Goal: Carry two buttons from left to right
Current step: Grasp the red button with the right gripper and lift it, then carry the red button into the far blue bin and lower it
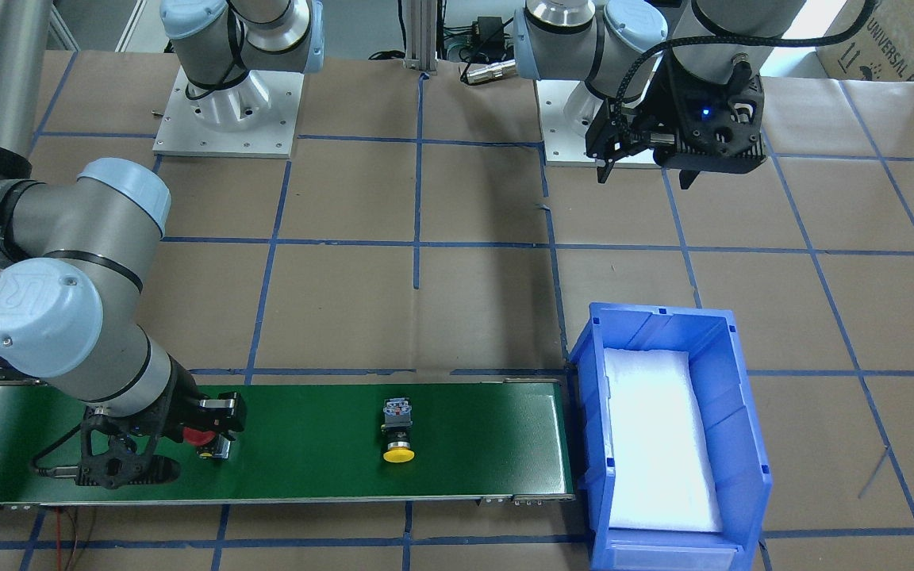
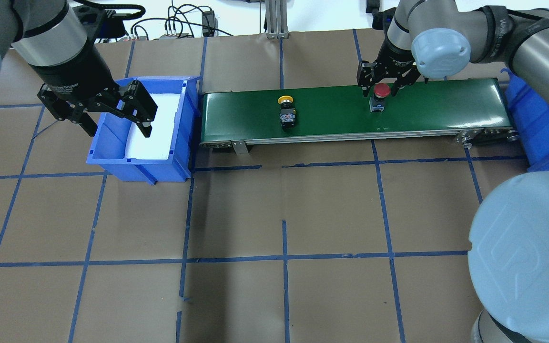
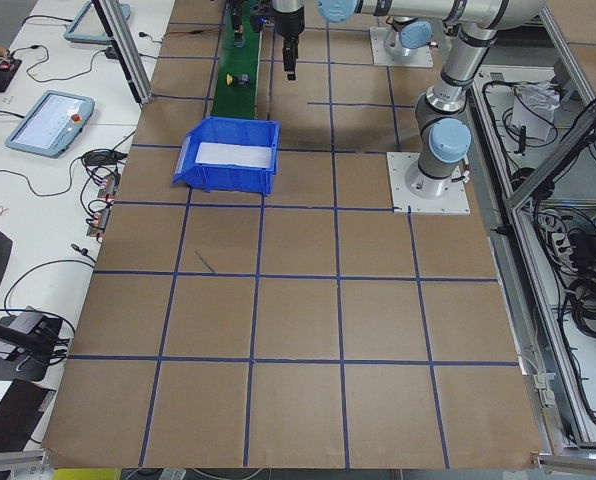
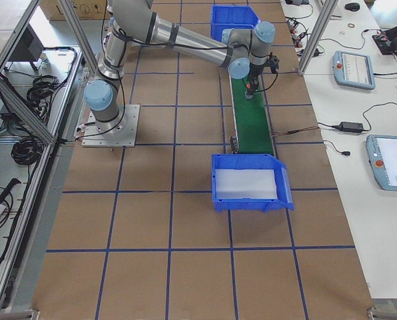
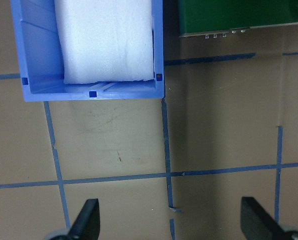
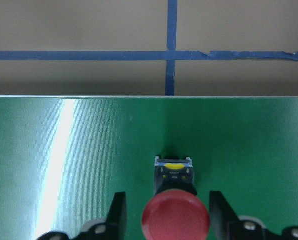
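Note:
The red-capped button (image 2: pixel 381 90) lies on the green conveyor belt (image 2: pixel 436 105) toward its right end. My right gripper (image 2: pixel 382 91) is open and low over the belt, with one finger on each side of it. In the right wrist view the red cap (image 6: pixel 175 220) sits between the fingers (image 6: pixel 119 215), with gaps on both sides. The yellow-capped button (image 2: pixel 287 110) lies on its side near the belt's middle and also shows in the front view (image 1: pixel 397 434). My left gripper (image 2: pixel 118 127) is open and empty, hovering over the bare table.
The left blue bin holds a white foam pad (image 5: pixel 106 40). A second blue bin (image 2: pixel 536 128) stands at the belt's right end. The table is brown paper with blue tape lines (image 2: pixel 284 257).

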### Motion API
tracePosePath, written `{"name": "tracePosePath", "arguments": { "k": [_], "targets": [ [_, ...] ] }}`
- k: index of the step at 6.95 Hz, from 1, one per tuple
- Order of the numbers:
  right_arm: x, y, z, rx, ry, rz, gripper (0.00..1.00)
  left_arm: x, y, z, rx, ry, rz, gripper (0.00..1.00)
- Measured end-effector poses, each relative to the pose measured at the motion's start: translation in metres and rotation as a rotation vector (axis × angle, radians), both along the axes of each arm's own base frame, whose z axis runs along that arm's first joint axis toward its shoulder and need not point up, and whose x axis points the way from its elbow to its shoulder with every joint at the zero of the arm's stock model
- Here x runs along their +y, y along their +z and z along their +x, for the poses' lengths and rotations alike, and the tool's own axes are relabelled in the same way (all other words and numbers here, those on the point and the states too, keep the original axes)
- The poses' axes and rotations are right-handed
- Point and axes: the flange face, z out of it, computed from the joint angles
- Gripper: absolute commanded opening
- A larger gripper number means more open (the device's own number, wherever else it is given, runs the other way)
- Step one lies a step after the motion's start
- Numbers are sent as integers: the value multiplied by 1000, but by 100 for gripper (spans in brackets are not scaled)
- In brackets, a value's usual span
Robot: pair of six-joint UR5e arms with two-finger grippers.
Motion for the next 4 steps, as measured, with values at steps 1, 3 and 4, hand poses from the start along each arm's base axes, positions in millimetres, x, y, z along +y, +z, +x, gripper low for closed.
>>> {"name": "tracePosePath", "arguments": {
  "k": [1, 3, 4],
  "targets": [
    [0, 8, -5, 18, 2, -11, 5, 0, 0, -1, 0, -2, -1, 100],
    [7, 52, -29, 47, -6, -32, 5, 1, -1, -2, 0, -2, -1, 100],
    [19, 90, -45, 51, -12, -39, 6, 1, -1, -2, 1, -1, -1, 100]
  ]
}}
